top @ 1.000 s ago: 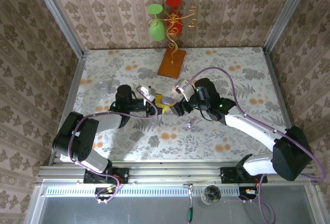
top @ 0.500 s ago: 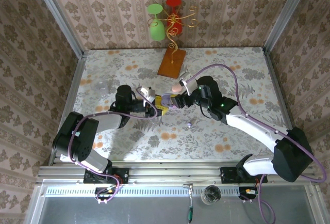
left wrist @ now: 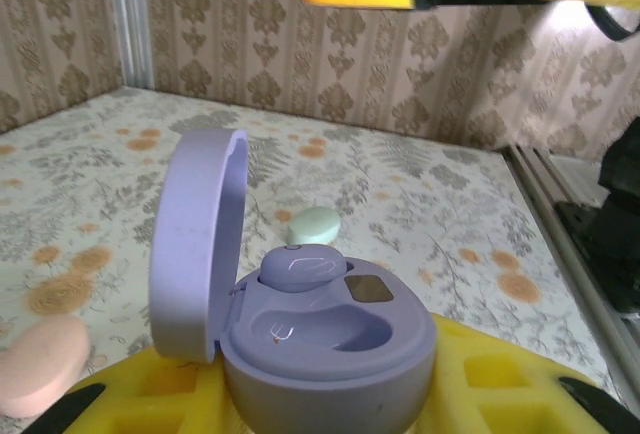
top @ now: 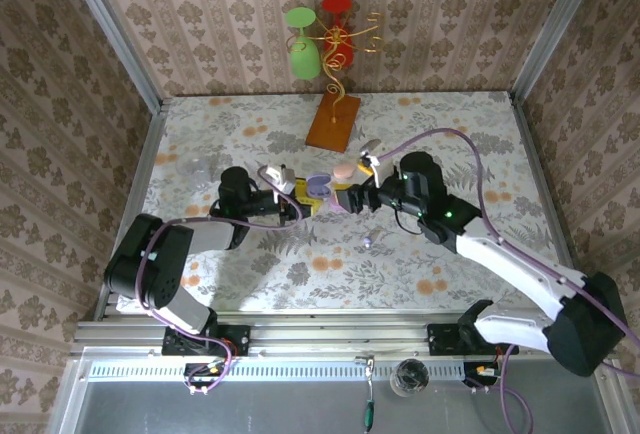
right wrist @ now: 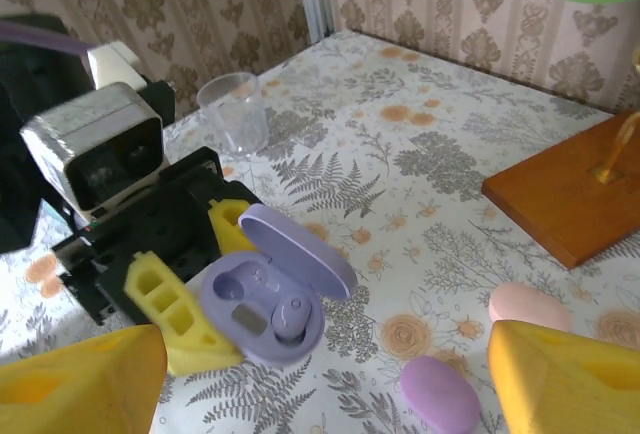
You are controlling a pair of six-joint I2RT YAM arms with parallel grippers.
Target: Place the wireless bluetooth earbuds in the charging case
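Observation:
The purple charging case (left wrist: 330,349) stands open between the yellow fingers (left wrist: 120,399) of my left gripper (left wrist: 330,399), which is shut on it. Its lid (left wrist: 195,244) is tipped up to the left. One purple earbud (left wrist: 298,269) sits in the far socket, and the near socket (left wrist: 320,332) is bare. In the right wrist view the same case (right wrist: 262,306) lies below and ahead of my right gripper (right wrist: 320,394), whose jaws stand wide open with nothing between them. In the top view the case (top: 320,187) sits between both grippers, and a small purple earbud (top: 367,242) lies loose on the table.
A closed purple case (right wrist: 440,392) and a pink case (right wrist: 528,306) lie near my right gripper. A mint case (left wrist: 315,224) rests beyond the open one. A clear cup (right wrist: 233,112) stands at the left. The wooden base (top: 333,121) of a glass stand is at the back.
My right arm has risen a little beside the open case, with its gripper still open. The left gripper has kept its hold and barely moved.

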